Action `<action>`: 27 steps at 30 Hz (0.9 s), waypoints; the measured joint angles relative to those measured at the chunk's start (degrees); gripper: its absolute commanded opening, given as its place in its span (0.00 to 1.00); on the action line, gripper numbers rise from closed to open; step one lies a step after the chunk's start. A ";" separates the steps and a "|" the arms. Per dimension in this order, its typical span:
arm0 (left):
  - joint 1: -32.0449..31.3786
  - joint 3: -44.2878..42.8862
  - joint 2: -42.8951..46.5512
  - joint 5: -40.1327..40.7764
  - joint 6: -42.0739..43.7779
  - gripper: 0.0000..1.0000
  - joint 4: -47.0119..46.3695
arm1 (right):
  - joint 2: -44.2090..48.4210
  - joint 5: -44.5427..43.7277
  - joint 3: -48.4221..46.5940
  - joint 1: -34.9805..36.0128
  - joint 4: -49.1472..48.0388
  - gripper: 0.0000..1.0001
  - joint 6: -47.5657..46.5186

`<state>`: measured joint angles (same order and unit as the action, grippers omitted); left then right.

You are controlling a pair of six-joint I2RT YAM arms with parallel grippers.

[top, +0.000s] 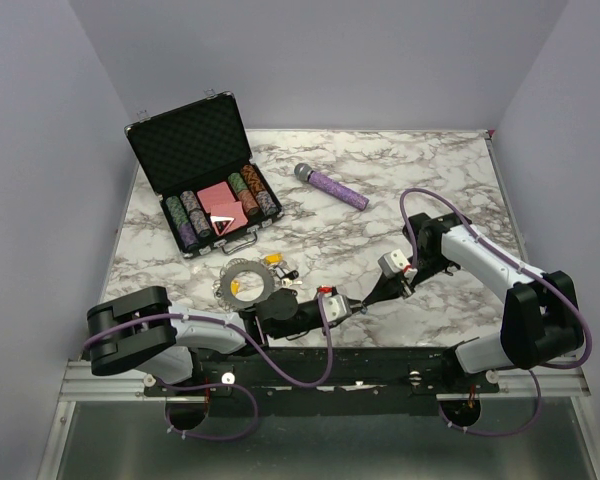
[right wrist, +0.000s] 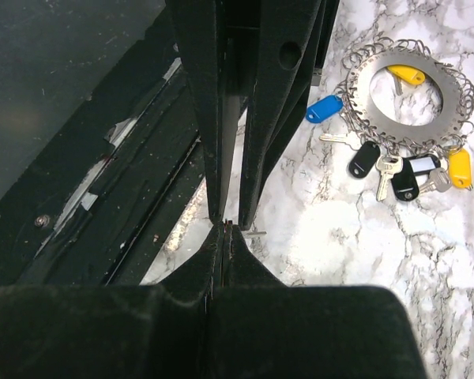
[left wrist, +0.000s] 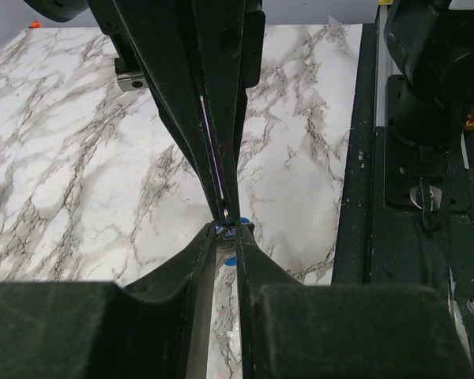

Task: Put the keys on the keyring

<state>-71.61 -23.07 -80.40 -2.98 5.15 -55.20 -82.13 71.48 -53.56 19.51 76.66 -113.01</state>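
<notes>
The keyring (top: 245, 283), a wide toothed grey ring, lies flat near the table's front; in the right wrist view the keyring (right wrist: 407, 118) carries several keys with a blue cap (right wrist: 324, 108), yellow caps (right wrist: 458, 167) and black caps (right wrist: 363, 159). To its right my two grippers meet tip to tip well above the marble. My left gripper (top: 343, 306) (left wrist: 227, 230) is shut on a blue-capped key (left wrist: 231, 260), whose blade (right wrist: 255, 234) sticks out sideways. My right gripper (top: 364, 300) (right wrist: 225, 229) is shut, pinching a small metal loop (left wrist: 223, 211) at that key's end.
An open black case (top: 195, 150) of poker chips and cards stands at the back left. A purple microphone (top: 330, 186) lies at the back middle. The black mounting rail (top: 380, 365) runs along the near edge, below both grippers.
</notes>
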 measured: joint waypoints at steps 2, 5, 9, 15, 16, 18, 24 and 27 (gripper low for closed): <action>-0.04 -0.09 -0.09 0.00 0.02 0.19 -0.02 | 0.00 0.00 0.07 0.00 0.00 0.01 0.00; -0.04 -0.17 -0.09 0.02 0.17 0.18 0.00 | 0.00 0.00 0.09 0.00 0.07 0.01 0.00; -0.04 -0.22 -0.20 0.02 0.22 0.14 -0.02 | 0.00 0.00 0.09 0.00 0.15 0.01 -0.02; -0.11 -0.39 -0.52 0.00 0.26 0.02 0.02 | 0.00 -0.04 0.17 -0.07 0.15 0.01 -0.02; -0.15 -0.39 -0.55 0.00 0.26 0.02 0.02 | 0.00 -0.04 0.17 -0.07 0.15 0.01 -0.02; -0.15 -0.42 -0.57 0.00 0.26 0.01 0.07 | 0.00 -0.04 0.17 -0.07 0.15 0.01 -0.02; -0.15 -0.42 -0.57 0.02 0.22 0.04 0.07 | 0.00 -0.04 0.17 -0.07 0.15 0.01 -0.02; -0.15 -0.42 -0.57 0.02 0.17 0.09 0.09 | 0.00 -0.02 0.17 -0.07 0.15 0.01 -0.04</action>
<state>-71.77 -23.49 -80.97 -2.96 5.32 -55.11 -82.13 71.46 -53.39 19.44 76.82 -113.06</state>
